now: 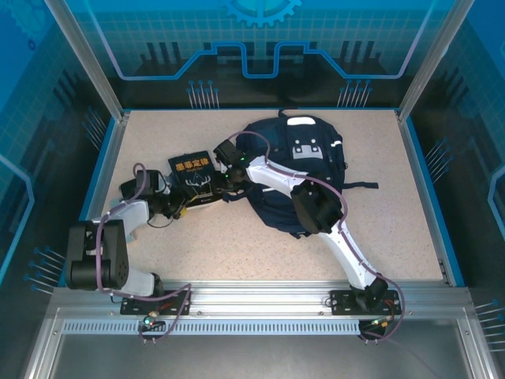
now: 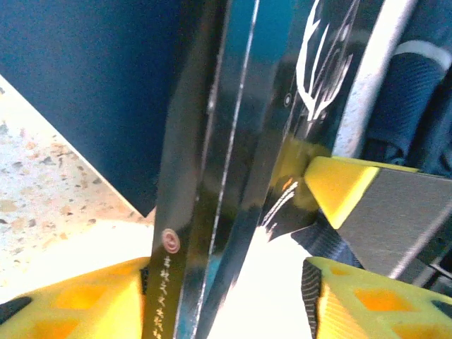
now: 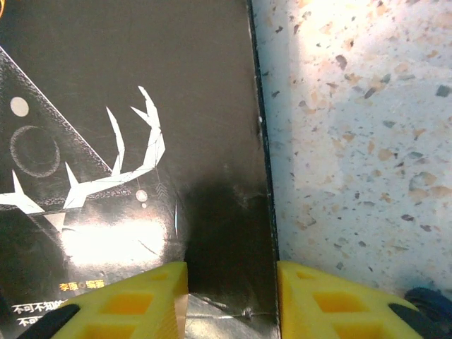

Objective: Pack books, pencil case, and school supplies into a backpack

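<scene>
A black book (image 1: 193,177) with yellow lettering and a pale antler drawing lies left of the navy backpack (image 1: 331,170). My left gripper (image 1: 183,207) is at its near edge. In the left wrist view the book (image 2: 212,176) stands edge-on between my left gripper's (image 2: 226,282) open fingers, against the left finger (image 2: 85,304) and apart from the right one. My right gripper (image 1: 223,185) is at the book's right edge. Its (image 3: 232,268) fingers stand apart over the cover's (image 3: 127,106) corner, one yellow finger (image 2: 339,187) touching the cover. A flat dark-blue cover (image 2: 92,92) lies behind.
The speckled table (image 1: 394,229) has bare room right of the backpack and along the front. A blue raised rim (image 1: 430,189) and metal posts (image 1: 91,67) bound it. Dark backpack straps (image 1: 359,186) trail to the right.
</scene>
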